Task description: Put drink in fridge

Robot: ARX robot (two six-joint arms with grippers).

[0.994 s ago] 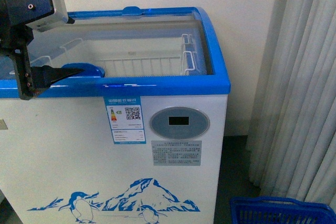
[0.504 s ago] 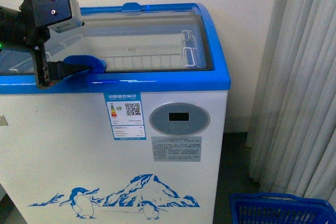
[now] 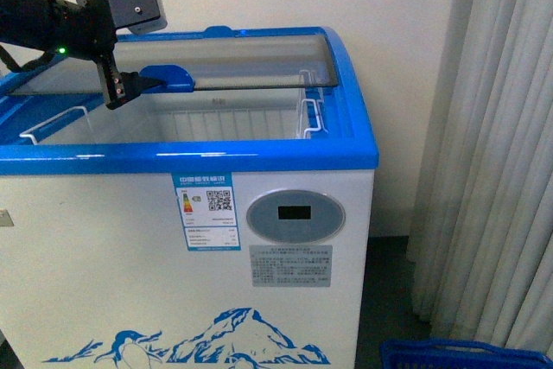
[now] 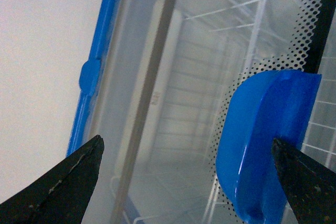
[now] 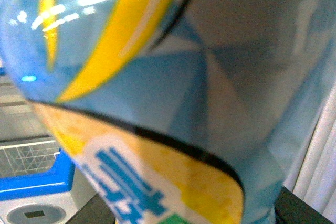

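The white chest fridge (image 3: 285,300) with a blue rim fills the front view. Its glass lid (image 3: 251,62) sits slid toward the back, so the front half is uncovered. My left gripper (image 3: 130,88) is open at the lid's blue handle (image 3: 168,78). In the left wrist view the handle (image 4: 268,145) lies between the spread fingertips of the left gripper (image 4: 189,182), close to one of them. My right gripper (image 5: 194,213) is shut on the drink (image 5: 157,103), whose blue-and-yellow label fills that view. The cap is out of view. The right arm does not show in the front view.
White wire baskets (image 3: 225,118) hang inside the fridge. A pale curtain (image 3: 492,144) hangs to the right and a blue shopping basket (image 3: 467,356) stands on the floor below it. The fridge's rim (image 5: 37,182) shows behind the drink.
My left gripper has moved back and to the right with the blue handle. The glass lid has slid toward the back, uncovering the front of the fridge.
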